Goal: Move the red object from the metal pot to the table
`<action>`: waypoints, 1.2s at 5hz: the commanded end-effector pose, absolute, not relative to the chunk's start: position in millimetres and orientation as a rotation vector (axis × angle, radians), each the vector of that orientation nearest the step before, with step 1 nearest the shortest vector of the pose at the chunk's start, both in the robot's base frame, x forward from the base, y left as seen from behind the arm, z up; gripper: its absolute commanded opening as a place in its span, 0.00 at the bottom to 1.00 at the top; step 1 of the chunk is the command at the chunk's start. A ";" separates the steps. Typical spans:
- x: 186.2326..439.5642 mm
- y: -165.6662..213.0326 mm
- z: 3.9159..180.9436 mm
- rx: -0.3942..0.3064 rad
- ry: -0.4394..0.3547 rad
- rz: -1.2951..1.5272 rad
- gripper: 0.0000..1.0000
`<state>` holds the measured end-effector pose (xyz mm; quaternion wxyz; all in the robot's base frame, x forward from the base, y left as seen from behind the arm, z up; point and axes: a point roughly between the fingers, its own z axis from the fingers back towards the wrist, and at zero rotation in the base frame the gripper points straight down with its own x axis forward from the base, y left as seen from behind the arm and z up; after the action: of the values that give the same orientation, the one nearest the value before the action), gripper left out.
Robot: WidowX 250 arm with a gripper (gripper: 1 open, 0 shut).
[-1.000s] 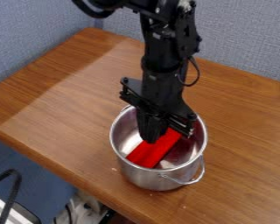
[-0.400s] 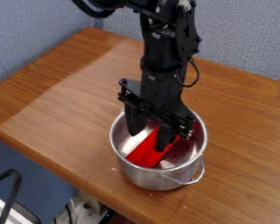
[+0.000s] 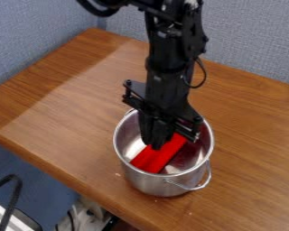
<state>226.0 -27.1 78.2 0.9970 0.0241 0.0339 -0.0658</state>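
Red object (image 3: 157, 159) lies enclosed by pot wall (image 3: 135, 177).

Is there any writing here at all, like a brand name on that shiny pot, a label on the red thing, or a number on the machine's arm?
None: no word, number, brand or sign can be read in this picture.
metal pot: plain shiny steel, no marking seen.
red object: plain red, no label.
gripper and arm: black all over, too small and dark to show any print.
table: bare wood grain, no text.

Soft even light, slight blur, pot (image 3: 166, 162) glare
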 end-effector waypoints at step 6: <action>231.9 -33.8 97.1 0.042 0.000 -0.137 0.00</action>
<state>225.1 -29.9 83.1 0.9974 0.0218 0.0316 -0.0617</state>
